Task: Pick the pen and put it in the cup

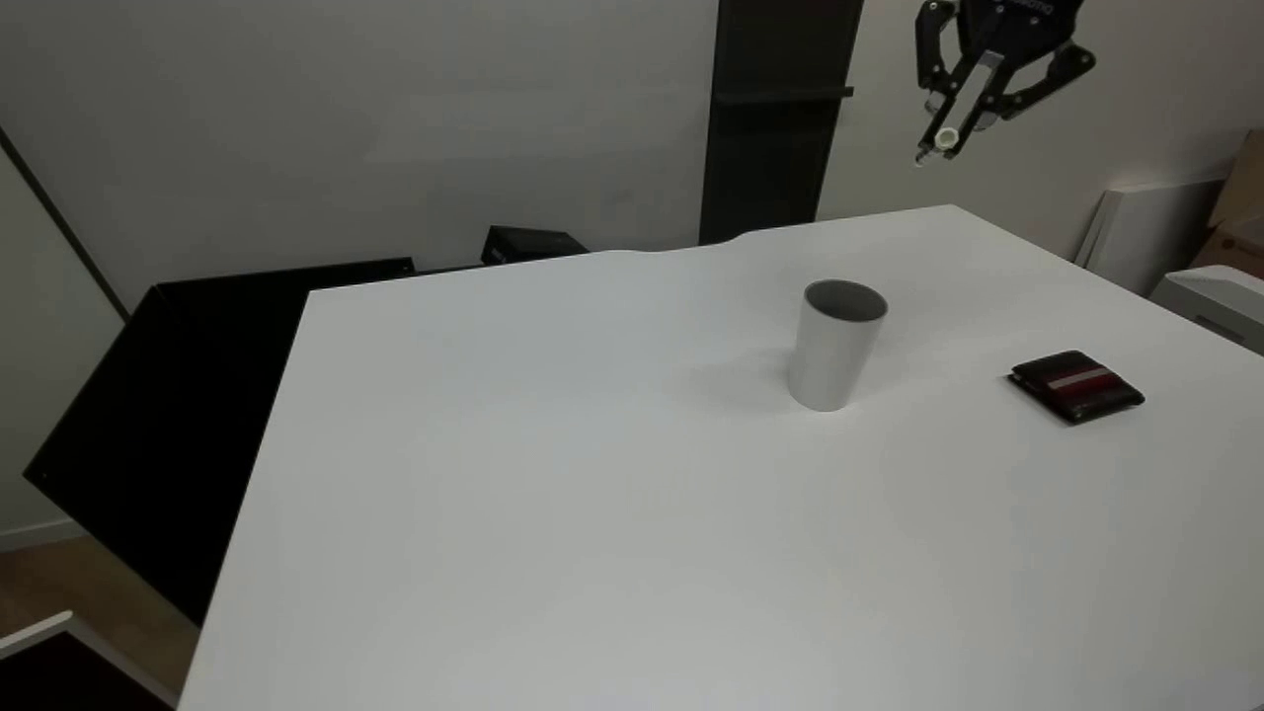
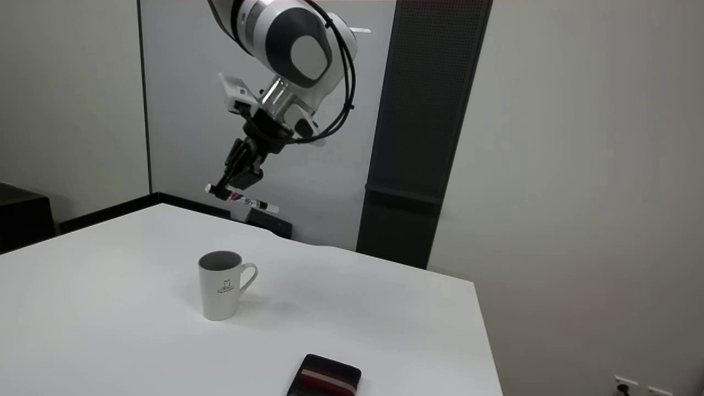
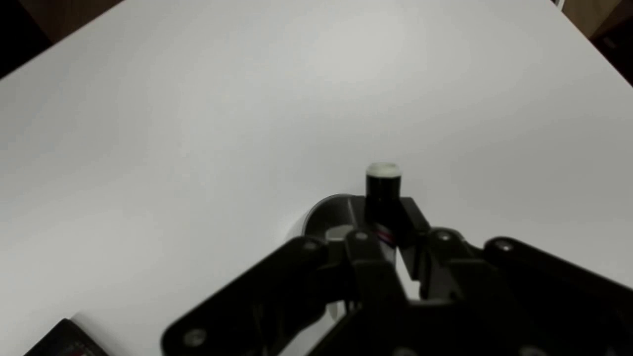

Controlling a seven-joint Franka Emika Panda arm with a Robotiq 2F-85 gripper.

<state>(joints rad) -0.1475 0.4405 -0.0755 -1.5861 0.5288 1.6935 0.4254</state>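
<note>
On the white bench the cup stands upright, a dark striped wallet to its right in both exterior views; higher up, clear of the cup, the gripper pinches the pen.

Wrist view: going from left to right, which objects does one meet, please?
Wallet (cut off by the lower edge), cup (partly hidden), pen. The gripper overlaps cup and pen, so I omit it.
</note>
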